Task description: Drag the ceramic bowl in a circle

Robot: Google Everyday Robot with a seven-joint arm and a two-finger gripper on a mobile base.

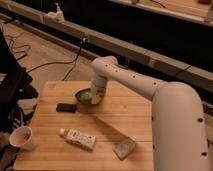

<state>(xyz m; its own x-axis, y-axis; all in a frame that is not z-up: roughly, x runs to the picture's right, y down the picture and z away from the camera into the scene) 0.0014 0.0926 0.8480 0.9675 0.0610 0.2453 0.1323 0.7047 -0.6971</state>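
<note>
The green ceramic bowl [83, 95] is held above the wooden table [110, 125] near its far left-centre, partly covered by my arm. My gripper [95, 97] reaches down at the bowl's right rim, at the end of the white arm [150, 90] that curves in from the right. The gripper looks in contact with the bowl.
A small black object [66, 107] lies just left of the bowl. A white bottle [77, 137] lies at the front left, a grey sponge-like block [124, 148] at the front right, and a paper cup with reddish inside [21, 137] at the left edge. Cables run on the floor behind.
</note>
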